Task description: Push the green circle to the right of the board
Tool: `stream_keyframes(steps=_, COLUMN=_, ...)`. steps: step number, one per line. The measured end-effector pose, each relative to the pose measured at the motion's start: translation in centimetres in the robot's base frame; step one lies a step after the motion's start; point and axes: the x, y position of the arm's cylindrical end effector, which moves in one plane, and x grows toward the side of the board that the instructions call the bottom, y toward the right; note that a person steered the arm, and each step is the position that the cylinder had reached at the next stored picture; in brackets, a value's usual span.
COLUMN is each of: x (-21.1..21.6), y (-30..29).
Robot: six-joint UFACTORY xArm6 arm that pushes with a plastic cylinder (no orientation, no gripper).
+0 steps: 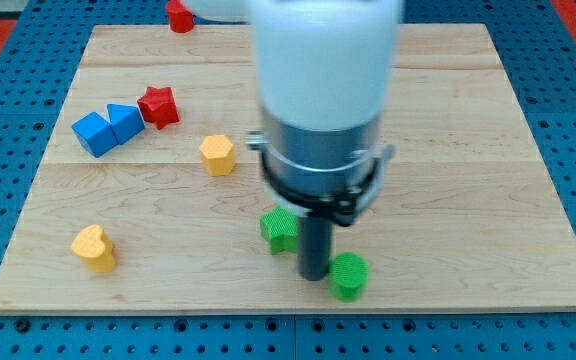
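Note:
The green circle (349,275) lies near the view's bottom edge of the wooden board (488,180), a little right of centre. My tip (314,276) is down on the board right at the circle's left side, touching or nearly touching it. A green star (279,229) sits just up and to the left of my tip. The arm's large white and dark body hangs over the board's middle and hides what lies behind it.
Two blue blocks (106,128) and a red star (158,106) sit at the upper left. A yellow hexagon (217,155) lies left of centre. A yellow heart (94,248) is at the lower left. A red block (179,16) sits at the top edge.

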Motion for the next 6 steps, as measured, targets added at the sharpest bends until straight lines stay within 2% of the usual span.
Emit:
stream_keyframes(steps=1, x=0.7, y=-1.2)
stream_keyframes(steps=2, x=3.8, y=-4.5)
stream_keyframes(steps=3, x=3.9, y=-0.6)
stream_keyframes(steps=4, x=3.8, y=9.7)
stream_keyframes(steps=5, x=3.6, y=13.9)
stream_keyframes(steps=6, x=4.0, y=5.9)
